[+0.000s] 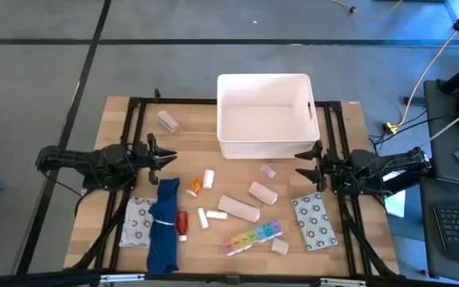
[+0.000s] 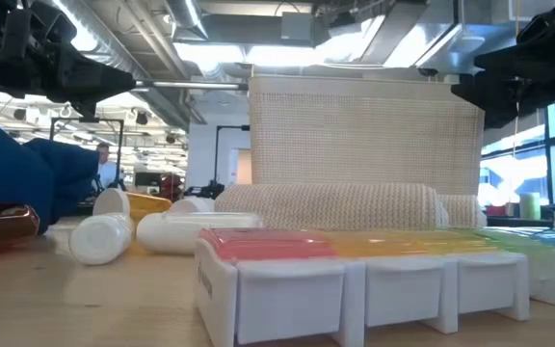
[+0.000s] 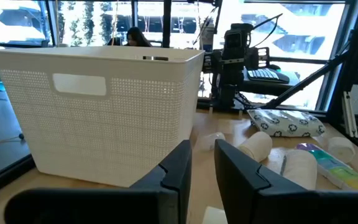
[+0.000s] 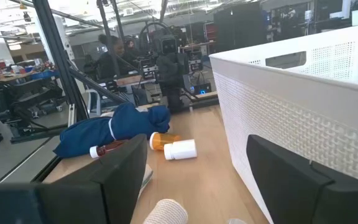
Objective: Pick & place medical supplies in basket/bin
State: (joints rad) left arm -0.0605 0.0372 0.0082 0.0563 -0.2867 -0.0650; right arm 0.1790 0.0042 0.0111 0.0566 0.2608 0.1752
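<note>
The white bin [image 1: 263, 115] stands at the table's far middle. In front of it lie the medical supplies: gauze rolls [image 1: 239, 208], an orange pill bottle [image 1: 194, 187], a white bottle [image 1: 209, 178], a red tube [image 1: 182, 223], a rainbow pill organizer [image 1: 252, 237] and two patterned packets [image 1: 315, 221]. One more gauze roll [image 1: 168, 121] lies left of the bin. My left gripper [image 1: 172, 156] hovers at the table's left, pointing level at the bin, a narrow gap between its fingers and nothing in it. My right gripper [image 1: 300, 163] hovers at the right, wide open and empty.
A blue cloth bundle [image 1: 164, 223] lies at the near left beside the red tube, partly over the left packet [image 1: 139, 222]. A small clear item [image 1: 268, 171] lies just before the bin. Black frame rails [image 1: 134, 119] run along the table's sides.
</note>
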